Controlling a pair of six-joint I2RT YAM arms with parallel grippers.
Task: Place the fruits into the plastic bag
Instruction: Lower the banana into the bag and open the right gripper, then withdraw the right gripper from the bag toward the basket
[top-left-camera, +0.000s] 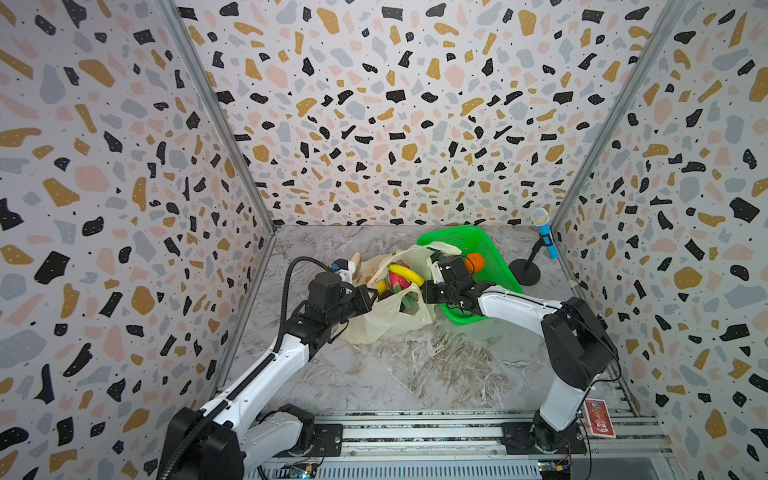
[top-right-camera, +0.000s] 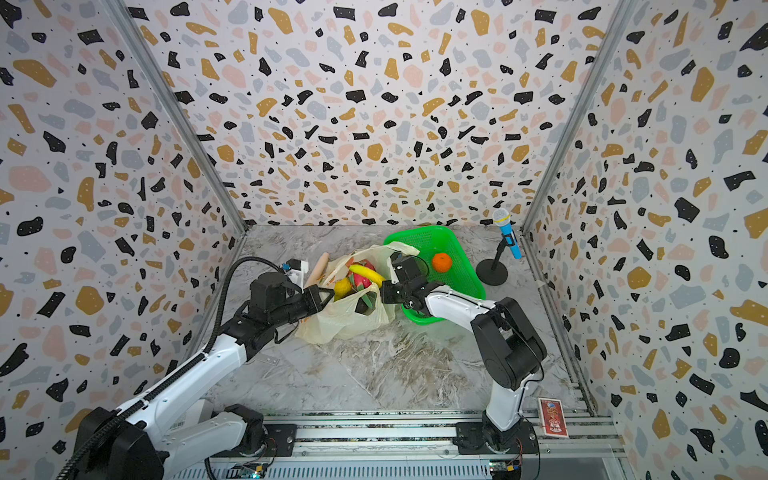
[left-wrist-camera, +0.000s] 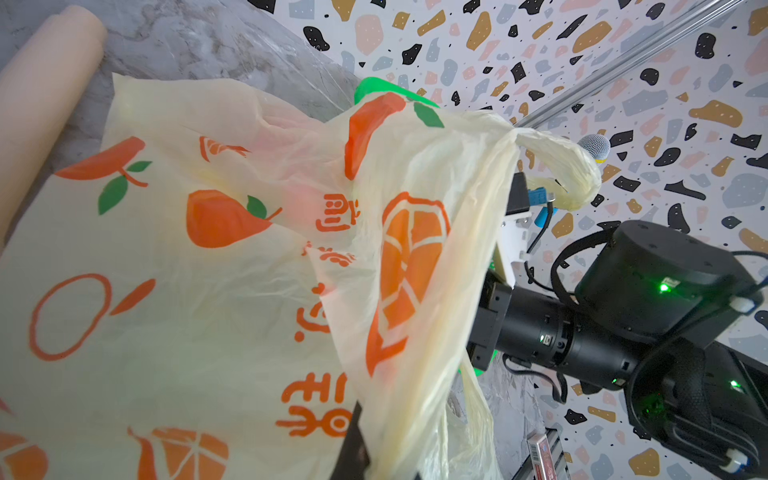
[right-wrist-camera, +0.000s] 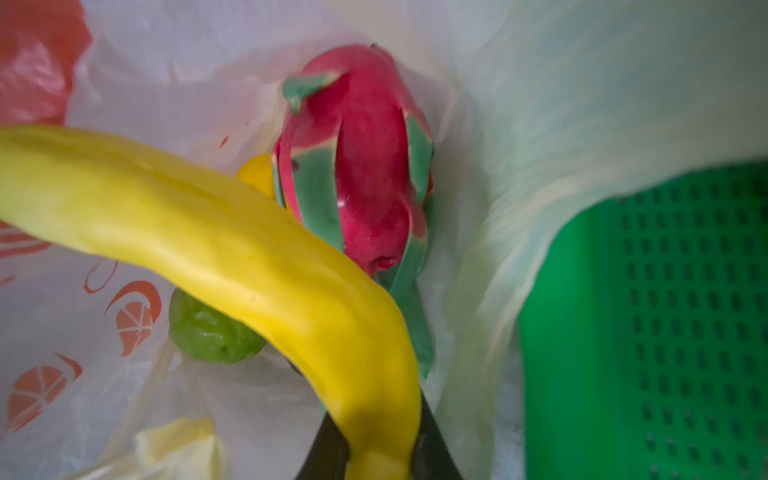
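Banana (right-wrist-camera: 249, 249) clamped at one end in right gripper (right-wrist-camera: 380, 453), its length reaching ahead into the mouth of the plastic bag (top-left-camera: 386, 320). Dragon fruit (right-wrist-camera: 365, 166), lemon (top-right-camera: 343, 286) and a green fruit (right-wrist-camera: 208, 332) sit inside, beyond the fingertips. Left gripper (top-left-camera: 371, 297) opposite, pinched shut on the bag's rim. Orange (top-left-camera: 474, 262) waits in green basket (top-left-camera: 461, 237) behind right gripper.

Risks: the long banana may bridge the pile and tip out, and thin film may slip the pinch, collapsing the mouth.

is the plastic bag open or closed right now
Open. The left gripper pinches the plastic bag at its rim, the mouth gapes, dragon fruit shows inside; the right gripper holds a banana there.
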